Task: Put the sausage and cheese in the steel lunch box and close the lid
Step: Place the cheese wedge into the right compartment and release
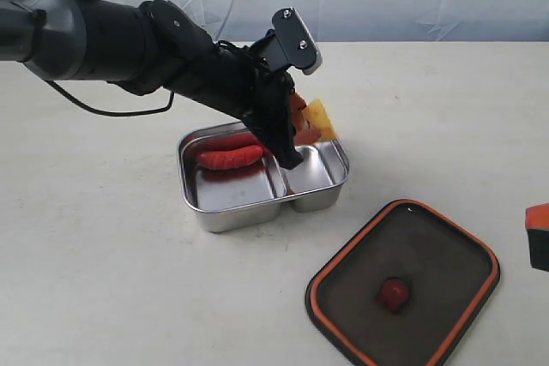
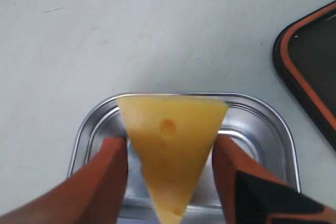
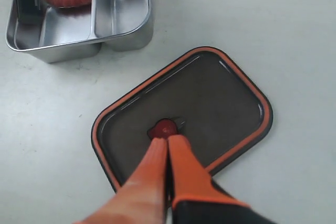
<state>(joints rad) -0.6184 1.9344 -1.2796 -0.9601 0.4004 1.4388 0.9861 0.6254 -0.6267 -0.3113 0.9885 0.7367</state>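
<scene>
No readable text or markings appear anywhere.

The left gripper (image 1: 302, 136) is hanging over the steel lunch box (image 1: 240, 212), the cheese (image 1: 322, 119) sitting at its fingers above the smaller compartment. The sausage (image 1: 230, 159) is lying in the larger compartment. The lid (image 1: 429, 246) is resting on the table (image 1: 103, 280) nearby, apart from the box.

The pale, matte worktop (image 1: 103, 280) carries two things. The steel lunch box (image 1: 232, 213) stands near its middle, open side up. The lid (image 1: 437, 259) lies flat nearby (apart, not touching), nearer the exterior camera and to the right, its orange rim showing all round.
</scene>
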